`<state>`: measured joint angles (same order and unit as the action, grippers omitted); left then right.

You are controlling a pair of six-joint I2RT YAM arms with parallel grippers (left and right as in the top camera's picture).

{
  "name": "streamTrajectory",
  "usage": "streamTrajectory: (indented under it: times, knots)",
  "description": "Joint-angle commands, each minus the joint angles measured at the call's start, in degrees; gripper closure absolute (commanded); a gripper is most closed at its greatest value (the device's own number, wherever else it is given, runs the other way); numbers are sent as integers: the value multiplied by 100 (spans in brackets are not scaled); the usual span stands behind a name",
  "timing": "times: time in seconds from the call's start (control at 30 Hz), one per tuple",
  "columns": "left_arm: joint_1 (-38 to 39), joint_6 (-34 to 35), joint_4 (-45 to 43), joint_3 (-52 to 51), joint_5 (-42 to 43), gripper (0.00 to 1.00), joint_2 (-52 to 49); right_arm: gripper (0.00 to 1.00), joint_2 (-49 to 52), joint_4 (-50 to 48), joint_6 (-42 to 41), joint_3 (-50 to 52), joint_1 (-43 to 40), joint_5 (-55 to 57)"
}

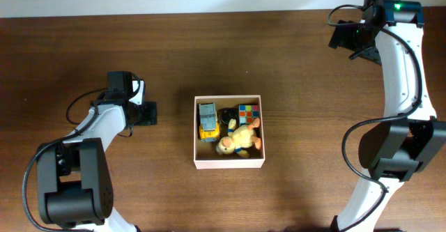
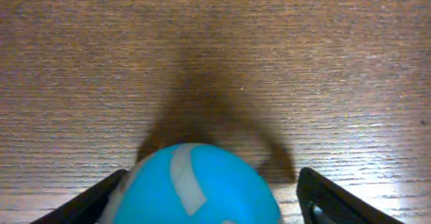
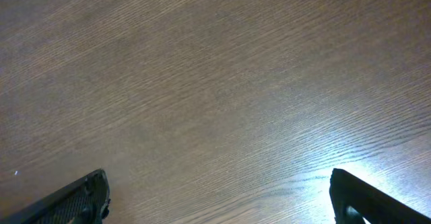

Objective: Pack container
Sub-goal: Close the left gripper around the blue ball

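Between the spread fingers of my left tool (image 2: 212,177) sits a blue ball (image 2: 202,190) with white patches; one finger (image 2: 337,204) stands clear of it. Farther off, mid-worktop (image 1: 104,37), the container (image 1: 229,164) holds a duck (image 1: 240,140), a truck (image 1: 208,119) and a cube (image 1: 248,113). Farthest, my right tool (image 3: 217,177) hangs wide open over the wood.

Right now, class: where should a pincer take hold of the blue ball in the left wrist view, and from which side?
Across its widest middle, pinched from both sides: the blue ball is round, so off-centre grips would likely slip. Come from the camera's side, as the left pincer does, straddling it above the table.
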<state>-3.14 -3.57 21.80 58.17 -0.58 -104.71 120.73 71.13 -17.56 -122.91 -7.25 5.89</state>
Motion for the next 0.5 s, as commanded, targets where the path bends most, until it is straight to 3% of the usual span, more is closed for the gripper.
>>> streamTrajectory:
  times: [0.0,0.23,0.47]
  knots:
    - [-31,11,-9,-22,-48,24,-39,1,-2,0,-11,24,0,-33]
    - [-31,57,98,-22,-68,36,-39,1,-2,0,-11,24,0,-33]
    - [-31,57,177,-2,-66,42,-37,1,-2,0,-11,24,0,-33]
